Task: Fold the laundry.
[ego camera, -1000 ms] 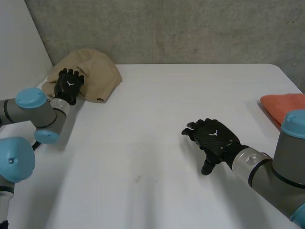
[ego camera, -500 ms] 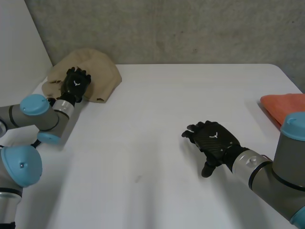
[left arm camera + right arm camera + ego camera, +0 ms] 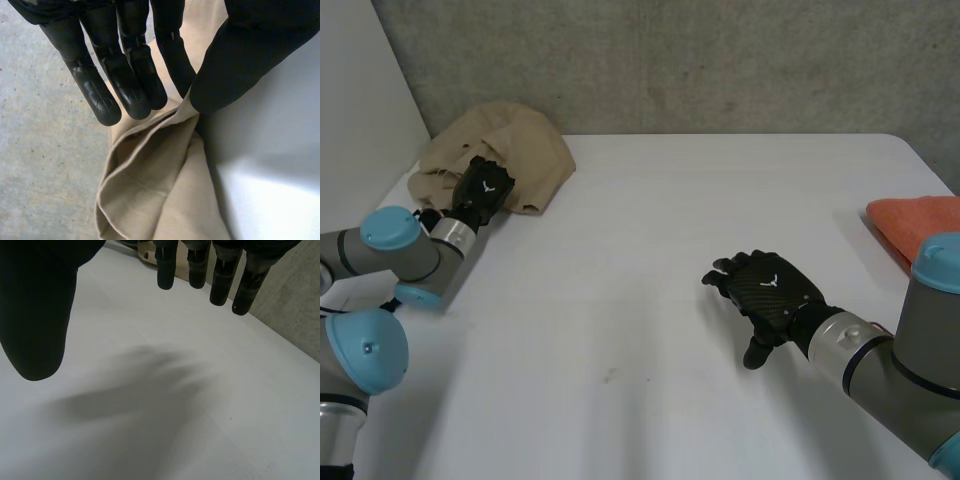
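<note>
Tan cloth (image 3: 535,150) job: this is the very first step, getting hold of it. No fold is made yet, I think.
Right robot hand (image 3: 770,290): it is nearest to us, over the bare middle of the worktop (image 3: 650,230). Its fingers are straight and spread, and it holds nothing.
Orange cloth (image 3: 915,222): it lies a bit further back, at the right edge of the worktop, well apart from both hands. It looks folded already.
Left robot hand (image 3: 485,188): it is further back, on the near edge of the tan cloth. Its fingers (image 3: 90,85) are closed towards the thumb (image 3: 235,65). The thumb tip touches the top of a soft fold, and the fold is pinched — so the hand is closed.
Where the tan cloth is: it sits in a crumpled heap at the far left corner of the worktop, close to the wall.
Next move: I think the left robot hand must lift that fold. Then it can pull the heap to the open middle.
Help needed: the right robot hand is well apart from the tan cloth. It would have to come over, take another edge and help spread it flat — only then can a fold start.
</note>
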`<state>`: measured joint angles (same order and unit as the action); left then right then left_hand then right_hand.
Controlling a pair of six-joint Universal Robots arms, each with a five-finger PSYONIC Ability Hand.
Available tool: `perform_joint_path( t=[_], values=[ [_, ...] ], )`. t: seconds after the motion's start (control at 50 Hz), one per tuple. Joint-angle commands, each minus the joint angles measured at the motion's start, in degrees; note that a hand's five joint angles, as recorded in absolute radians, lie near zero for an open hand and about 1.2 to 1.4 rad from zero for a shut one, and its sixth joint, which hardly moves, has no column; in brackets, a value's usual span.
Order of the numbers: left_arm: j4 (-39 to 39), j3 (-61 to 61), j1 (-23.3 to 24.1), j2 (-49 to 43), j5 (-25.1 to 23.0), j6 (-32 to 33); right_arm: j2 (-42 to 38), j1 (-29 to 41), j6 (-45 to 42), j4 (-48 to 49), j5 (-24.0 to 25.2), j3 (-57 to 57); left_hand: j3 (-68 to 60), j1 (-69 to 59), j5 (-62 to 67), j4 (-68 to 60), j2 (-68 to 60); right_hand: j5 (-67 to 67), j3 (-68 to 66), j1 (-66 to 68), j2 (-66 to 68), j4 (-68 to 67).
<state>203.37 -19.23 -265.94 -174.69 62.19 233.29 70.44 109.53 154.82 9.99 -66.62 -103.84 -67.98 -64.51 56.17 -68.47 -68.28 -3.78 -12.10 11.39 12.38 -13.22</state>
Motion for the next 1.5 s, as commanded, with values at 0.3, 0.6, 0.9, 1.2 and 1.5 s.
perform_joint_path(
  t=[0.3, 0.6, 0.9, 1.2, 1.5],
  values=[
    [3.07, -33.68, 6.84, 30.89, 3.37, -5.11, 1.98, -0.02, 0.04, -0.32, 0.09, -0.22, -12.02, -15.49, 13.83, -11.53, -11.72, 3.78, 2.1, -1.39, -2.38, 3.22],
    [2.29, -51.95, 15.79, 43.72, 4.51, -11.27, 4.09, -2.48, 0.13, -0.24, -0.35, -0.22, -12.02, -15.49, 13.83, -11.53, -11.72, 3.78, 2.1, -1.39, -2.38, 3.22],
    [-7.54, -68.22, 39.61, 56.47, 14.97, -28.15, 8.39, -9.86, 3.29, -0.59, -5.36, 1.36, -12.02, -15.49, 13.83, -11.53, -11.72, 3.78, 2.1, -1.39, -2.38, 3.22],
    [-9.5, -69.28, 44.56, 62.54, 21.38, -35.01, 8.39, -10.92, 3.47, -0.85, -5.1, 1.97, 42.79, 39.32, -40.98, 43.27, 43.08, 3.78, 2.1, -1.39, -2.38, 3.22],
    [-2.1, -58.04, 19.33, 51.65, 21.22, -19.29, 8.31, -10.39, 3.56, -0.85, -5.01, 1.71, 54.91, 51.44, -53.1, 55.39, 55.21, 3.78, 2.1, -1.39, -2.38, 3.22]
  ],
)
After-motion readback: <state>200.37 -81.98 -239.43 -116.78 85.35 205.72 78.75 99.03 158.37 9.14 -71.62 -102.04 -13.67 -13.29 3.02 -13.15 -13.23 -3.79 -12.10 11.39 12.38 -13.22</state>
